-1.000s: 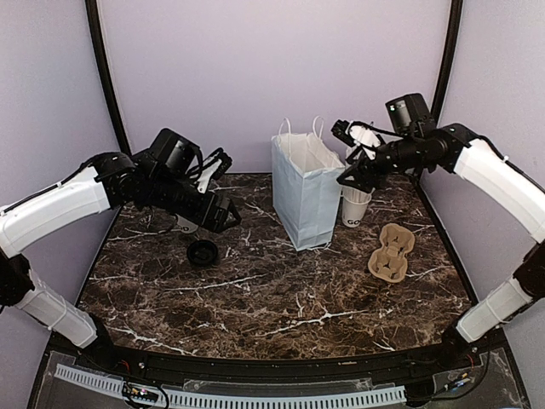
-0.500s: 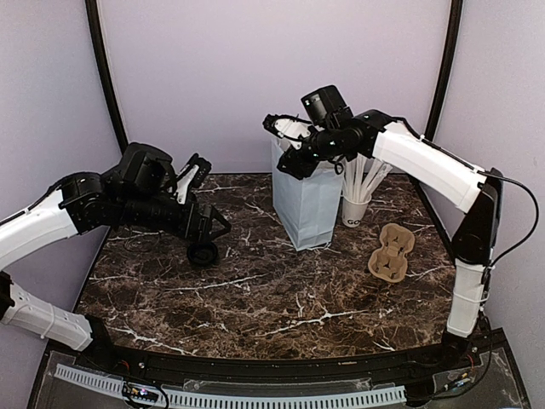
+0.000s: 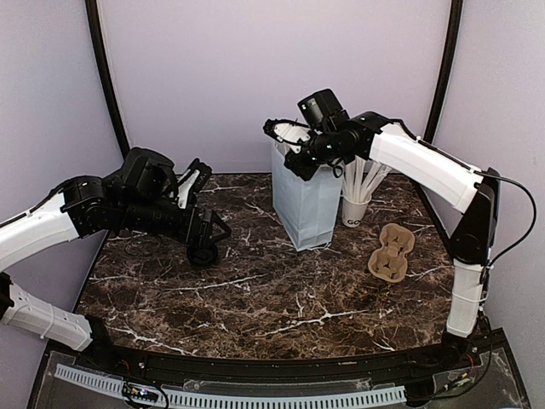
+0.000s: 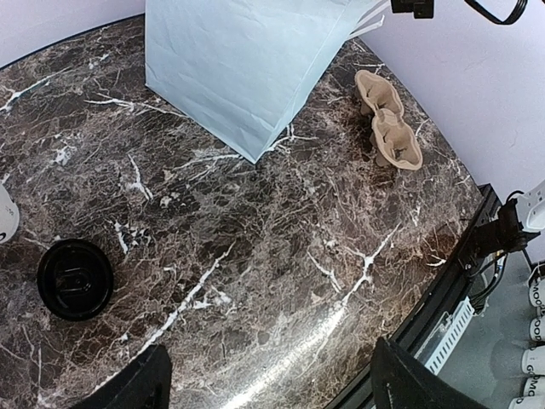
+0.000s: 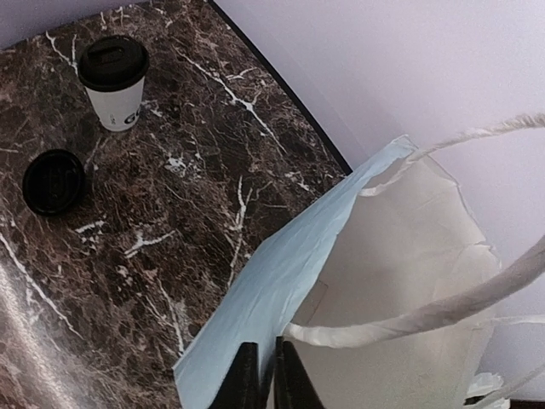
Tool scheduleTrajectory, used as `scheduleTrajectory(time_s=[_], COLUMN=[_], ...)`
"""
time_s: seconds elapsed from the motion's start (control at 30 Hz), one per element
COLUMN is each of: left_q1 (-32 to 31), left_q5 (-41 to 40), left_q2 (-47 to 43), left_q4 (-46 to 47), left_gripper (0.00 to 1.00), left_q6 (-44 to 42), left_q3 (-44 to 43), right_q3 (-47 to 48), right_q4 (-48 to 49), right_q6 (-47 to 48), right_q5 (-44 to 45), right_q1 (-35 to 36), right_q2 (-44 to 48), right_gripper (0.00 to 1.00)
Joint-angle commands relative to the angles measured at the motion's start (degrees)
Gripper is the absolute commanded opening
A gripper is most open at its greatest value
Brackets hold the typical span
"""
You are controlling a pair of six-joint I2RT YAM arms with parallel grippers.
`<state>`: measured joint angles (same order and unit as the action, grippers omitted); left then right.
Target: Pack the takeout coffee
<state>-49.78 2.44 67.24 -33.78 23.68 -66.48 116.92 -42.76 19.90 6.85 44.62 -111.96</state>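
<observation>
The takeout coffee stands upright, lid on, at the table's far left near a loose black lid, closest to my left pincer, spread wide and empty, while my right pincer clamps the white paper bag's rim well apart.

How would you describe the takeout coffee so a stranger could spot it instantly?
Find the white paper bag on the marble table. Left of it, beside a loose black lid, stands the takeout coffee. It is a short white cup wearing its own black lid, unlike the open cup of white sticks right of the bag.
</observation>
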Motion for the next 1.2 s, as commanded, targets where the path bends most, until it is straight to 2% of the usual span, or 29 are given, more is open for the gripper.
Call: scheduleTrajectory(time_s=[0.0, 0.1, 0.17, 0.33, 0.67, 1.0, 1.07, 1.13, 1.17], left_q1=[-0.4, -0.4, -0.4, -0.3, -0.3, -0.4, -0.3, -0.4, -0.4], left_q5=[0.8, -0.2, -1.4, -7.6, -10.7, -7.7, -7.6, -7.6, -7.6], left_q2=[-1.6, -2.6, -3.4, -5.3, -8.7, -4.6, -4.1, -3.7, -3.5], left_q4=[2.5, 2.5, 1.6, -1.3, -1.9, -1.5, -1.4, -1.5, -1.4], left_gripper=[0.83, 0.83, 0.83, 0.83, 0.85, 0.86, 0.86, 0.86, 0.86], left_q6=[-0.2, -1.0, -1.6, -3.9, -7.8, -9.7, -10.1, -10.3, -10.3], left_q3=[1.5, 1.4, 1.1, -0.6, -0.4, -3.9, -4.7, -5.3, -5.6], right_q3=[-1.2, -2.3, -3.4, -9.8, -20.6, -22.6, -22.2, -21.7, -21.6], right_q4=[-0.6, -2.4, -4.5, -8.8, -14.7, -14.4, -15.2, -15.9, -16.0], right_q6=[1.6, 3.5, 6.1, 15.0, 24.5, 26.5, 26.9, 27.0, 27.0], right_q5=[-3.0, -7.4, -13.8, -24.6, -31.7, -29.4, -28.1, -27.1, -26.6], right_q1=[1.0, 1.1, 1.3, 2.8, 5.1, 8.4, 9.2, 9.4, 9.4], right_q2=[2.5, 4.4, 6.5, 13.9, 22.6, 25.3, 25.4, 25.9, 26.6], right_gripper=[0.0, 0.0, 0.0, 0.0, 0.0, 0.0, 0.07, 0.25, 0.29])
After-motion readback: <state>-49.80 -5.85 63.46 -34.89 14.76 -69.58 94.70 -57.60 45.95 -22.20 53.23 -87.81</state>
